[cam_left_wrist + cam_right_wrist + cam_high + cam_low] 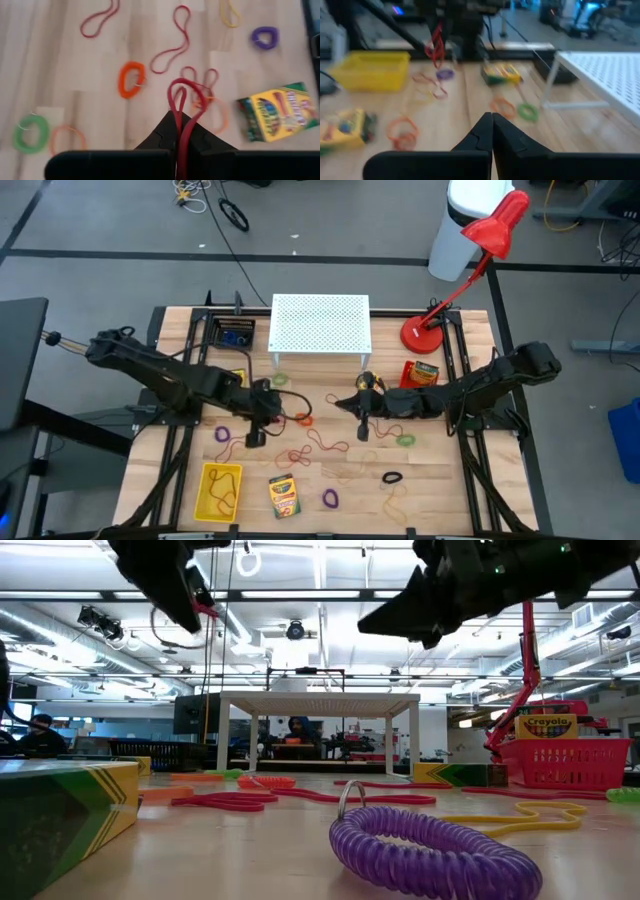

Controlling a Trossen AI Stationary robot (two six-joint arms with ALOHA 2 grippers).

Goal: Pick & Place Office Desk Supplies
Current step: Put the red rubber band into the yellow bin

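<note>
My left gripper [262,420] hangs above the table's middle-left and is shut on a red rubber band [181,95]. It also shows in the right wrist view [437,37]. My right gripper [362,427] hovers shut and empty above the middle of the table, in front of the white stand. On the wood lie more red bands [172,40], an orange loop [131,79], green loops [405,439], purple loops [330,498], a black loop [392,477] and a crayon box [284,495]. Another crayon box [424,370] stands in a red basket. My left gripper pinches the red rubber band between its two shut fingers [162,132], coming from above. A doubled loop of the band [190,90] sticks out past the fingertips, and the strands run back between them. The band [436,50] hangs clear of the table.
A yellow bin [203,502] with bands in it sits at the near left. The white perforated stand [320,325] stands at the far middle, with the red lamp [470,270] at the far right. Bare wood shows at the near right.
</note>
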